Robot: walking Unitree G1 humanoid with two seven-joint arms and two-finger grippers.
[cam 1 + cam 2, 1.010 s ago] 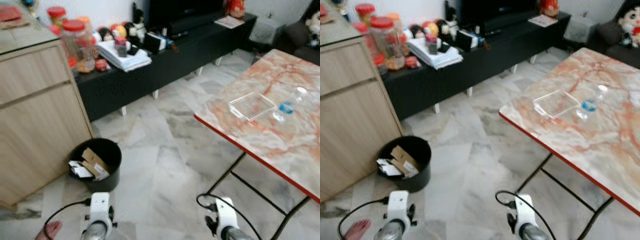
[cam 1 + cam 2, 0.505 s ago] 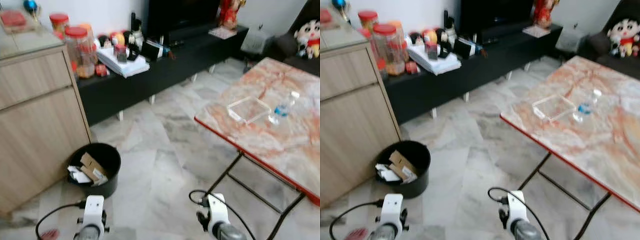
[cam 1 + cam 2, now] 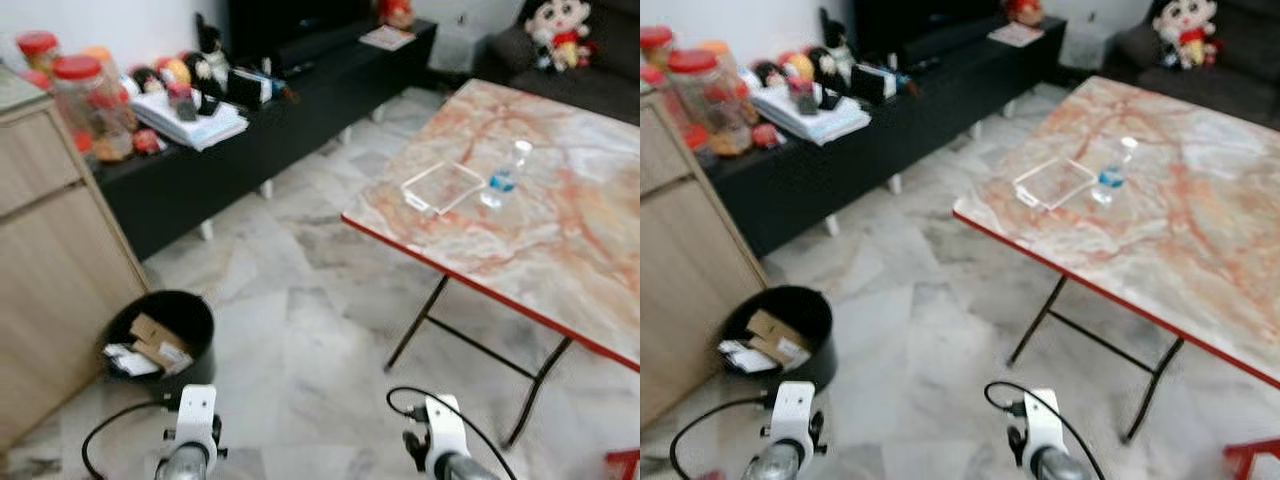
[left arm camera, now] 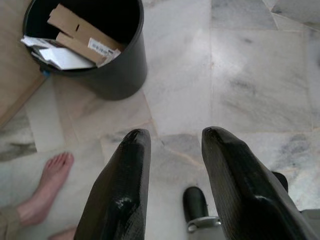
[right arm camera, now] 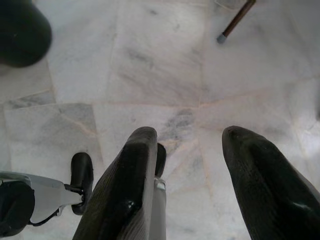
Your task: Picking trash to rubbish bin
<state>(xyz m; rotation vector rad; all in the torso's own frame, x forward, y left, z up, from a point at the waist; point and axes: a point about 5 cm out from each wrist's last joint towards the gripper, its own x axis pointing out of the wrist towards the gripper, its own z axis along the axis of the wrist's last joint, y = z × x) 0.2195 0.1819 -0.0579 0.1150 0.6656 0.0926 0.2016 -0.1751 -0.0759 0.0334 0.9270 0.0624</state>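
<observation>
A marble floor (image 3: 300,320) spreads below, with a marble-patterned worktop (image 3: 560,250) on folding legs to the robot's right. On it a clear tray (image 3: 442,187) lies just beside a plastic bottle (image 3: 505,175). A black bin (image 4: 107,75), holding cardboard and paper scraps, stands on the floor beside a wooden cabinet (image 3: 50,270) to the left. Both arms hang low, pointing down at the floor. The left pincer (image 4: 172,150) hangs empty with fingers parted, near the bin; a person's bare foot (image 4: 47,187) is close by. The right pincer (image 5: 192,150) is empty, spread wide over bare tiles.
</observation>
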